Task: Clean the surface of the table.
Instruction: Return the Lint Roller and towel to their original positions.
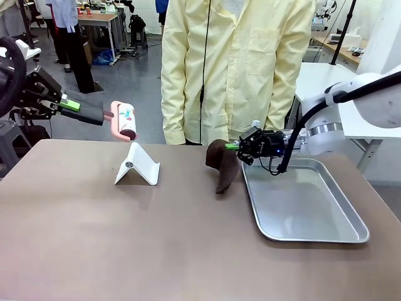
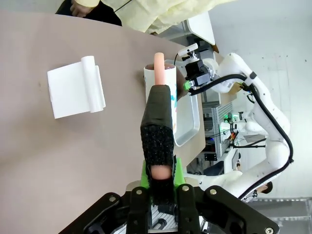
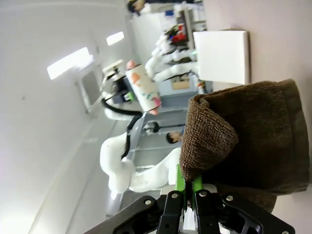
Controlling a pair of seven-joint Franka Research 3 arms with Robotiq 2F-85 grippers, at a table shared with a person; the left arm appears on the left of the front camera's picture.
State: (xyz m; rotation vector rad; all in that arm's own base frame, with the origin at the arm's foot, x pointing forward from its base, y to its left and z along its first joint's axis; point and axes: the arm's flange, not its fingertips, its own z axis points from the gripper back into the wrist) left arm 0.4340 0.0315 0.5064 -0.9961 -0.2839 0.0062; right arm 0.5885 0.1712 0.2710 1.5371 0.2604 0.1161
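The taupe-brown table [image 1: 125, 244] spreads across the front view. My left gripper [image 1: 72, 105] hovers above its far left corner, shut on the black-wrapped handle of a pink lint roller [image 1: 123, 120]. In the left wrist view, the fingers [image 2: 160, 170] clamp that handle and the roller head [image 2: 163, 80] points out over the table [image 2: 48, 156]. My right gripper [image 1: 233, 146] is shut on a brown cloth [image 1: 222, 166], which hangs down to the tabletop beside the tray. Seen from the right wrist, the cloth [image 3: 248, 136] bunches out of the shut gripper [image 3: 189, 187].
A shiny metal tray [image 1: 338, 235] lies at the right. A folded white stand [image 1: 138, 166] sits left of centre, and it also appears as the white stand [image 2: 75, 92] in the left wrist view. A person in a pale yellow coat [image 1: 235, 69] stands at the far edge.
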